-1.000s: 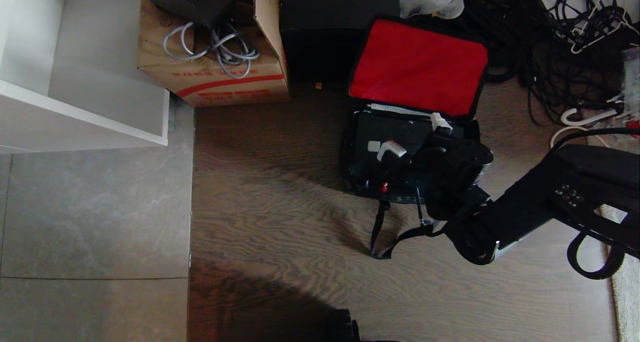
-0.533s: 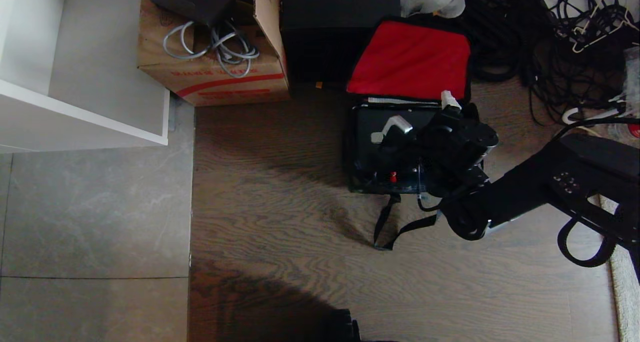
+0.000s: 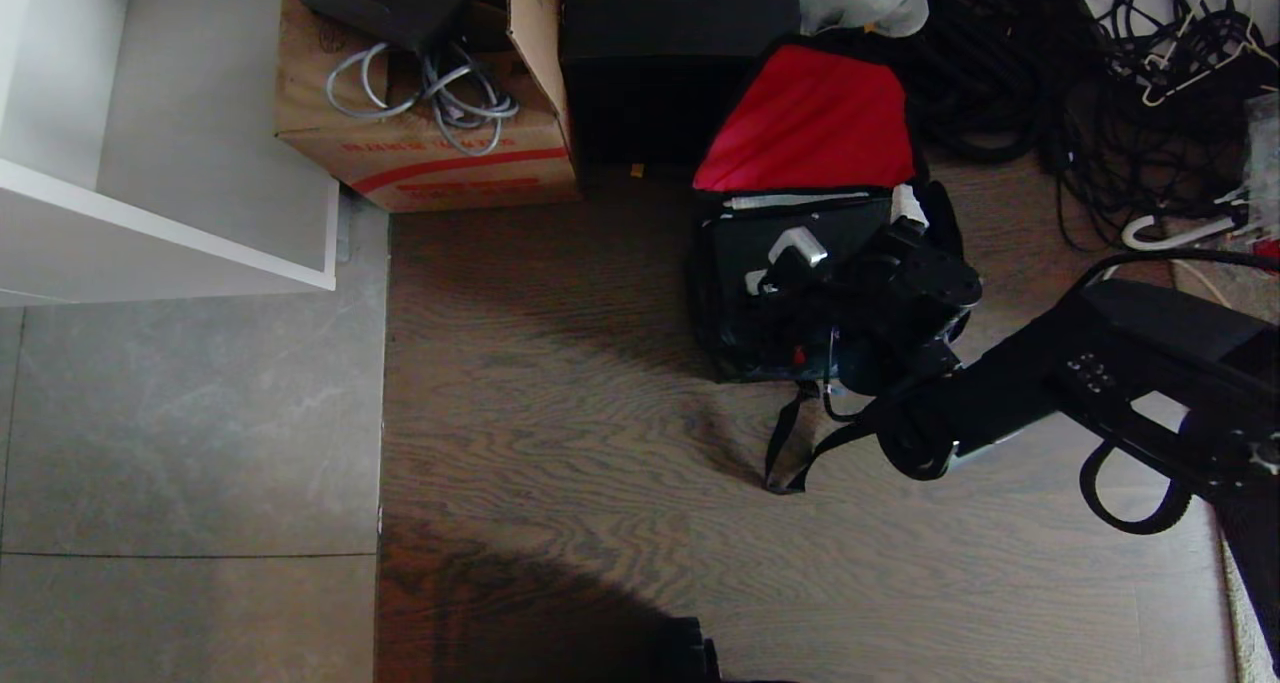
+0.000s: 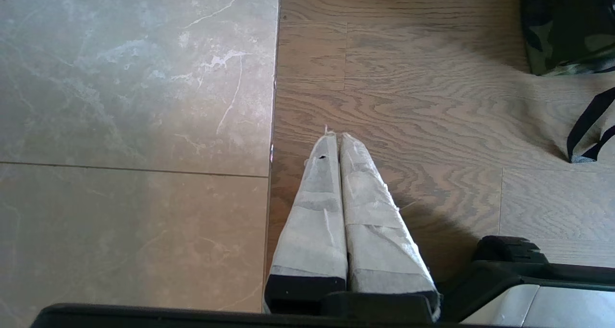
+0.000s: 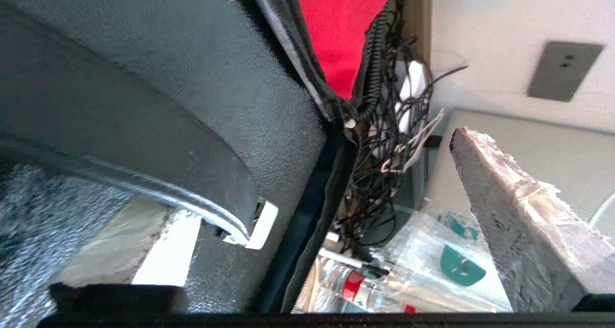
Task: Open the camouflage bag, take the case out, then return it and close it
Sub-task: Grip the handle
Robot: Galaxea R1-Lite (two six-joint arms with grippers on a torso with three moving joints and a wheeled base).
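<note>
The camouflage bag lies open on the wood floor, its red-lined lid raised at the far side. The black case sits inside it. My right gripper hovers over the bag's right half, open wide. One taped finger rests on the case's top and the other is at the bag's right edge. In the right wrist view the case and the bag's zipper edge lie between the spread fingers of the right gripper. My left gripper is parked above the floor, shut and empty.
A brown cardboard box with cables and a tall black box stand beyond the bag. A tangle of black cables lies at the far right, a white cabinet at the left. The bag's strap trails on the floor.
My right gripper has moved away from me across the case toward the lid. The bag and its strap have shifted slightly right, and the red lid now looks narrower.
</note>
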